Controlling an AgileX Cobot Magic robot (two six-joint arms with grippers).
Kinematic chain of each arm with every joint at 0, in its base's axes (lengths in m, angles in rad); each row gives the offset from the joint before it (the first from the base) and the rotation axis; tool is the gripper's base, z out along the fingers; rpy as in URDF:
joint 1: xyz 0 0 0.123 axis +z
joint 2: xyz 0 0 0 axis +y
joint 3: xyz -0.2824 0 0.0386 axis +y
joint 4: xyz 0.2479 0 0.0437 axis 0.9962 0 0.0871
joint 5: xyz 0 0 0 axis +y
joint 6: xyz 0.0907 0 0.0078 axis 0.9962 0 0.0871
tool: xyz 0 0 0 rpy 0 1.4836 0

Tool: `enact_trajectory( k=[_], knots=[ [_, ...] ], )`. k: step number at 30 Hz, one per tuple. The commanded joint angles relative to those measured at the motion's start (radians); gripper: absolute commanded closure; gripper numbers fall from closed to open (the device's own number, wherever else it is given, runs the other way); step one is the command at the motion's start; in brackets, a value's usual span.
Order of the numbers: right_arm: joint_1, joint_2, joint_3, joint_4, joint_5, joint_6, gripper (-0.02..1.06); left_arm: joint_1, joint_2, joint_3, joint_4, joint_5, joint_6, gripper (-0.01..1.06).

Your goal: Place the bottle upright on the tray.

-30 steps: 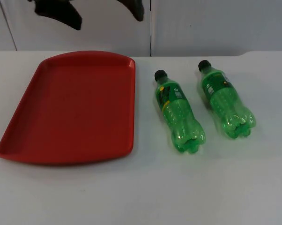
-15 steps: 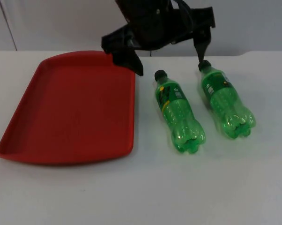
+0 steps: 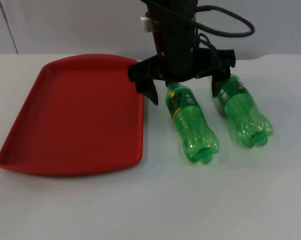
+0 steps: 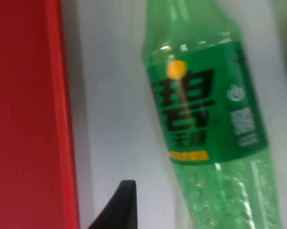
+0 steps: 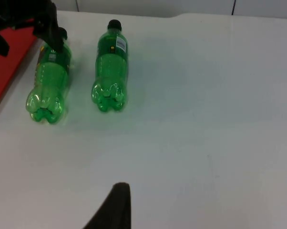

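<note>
From the top view I can't see the left bottle's (image 3: 191, 120) cap; the left gripper (image 3: 185, 87) covers it, and also the right bottle's (image 3: 242, 112) cap. In the left wrist view, that bottle's neck and base run off the edges and its label print is blurred.

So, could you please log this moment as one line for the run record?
left pincer: open, astride left green plastic bottle's neck | both bottles lying on white table | red plastic tray: bare | right arm: waiting
</note>
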Motion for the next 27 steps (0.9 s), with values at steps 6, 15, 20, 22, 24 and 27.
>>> enact_trajectory(
  k=[6,15,20,22,24,27],
  knots=[
    [-0.006,-0.003,0.002,0.003,-0.007,-0.009,-0.01,-0.005,0.052,-0.069,0.013,0.013,-0.045,0.05],
    [-0.006,-0.003,0.002,0.003,-0.007,-0.009,-0.01,-0.003,0.114,-0.138,0.072,0.008,-0.097,0.05],
    [-0.006,-0.003,0.002,0.003,-0.007,-0.009,-0.01,0.012,0.149,-0.172,0.064,-0.007,-0.086,0.05],
    [-0.006,-0.003,0.002,0.003,-0.007,-0.009,-0.01,0.021,0.156,-0.183,0.058,-0.007,-0.076,0.05],
    [-0.006,-0.003,0.002,0.003,-0.007,-0.009,-0.01,0.030,0.174,-0.197,0.058,-0.001,-0.065,0.06],
    [-0.006,-0.003,0.002,0.003,-0.007,-0.009,-0.01,0.042,0.186,-0.208,0.048,-0.001,-0.065,0.07]
  ],
)
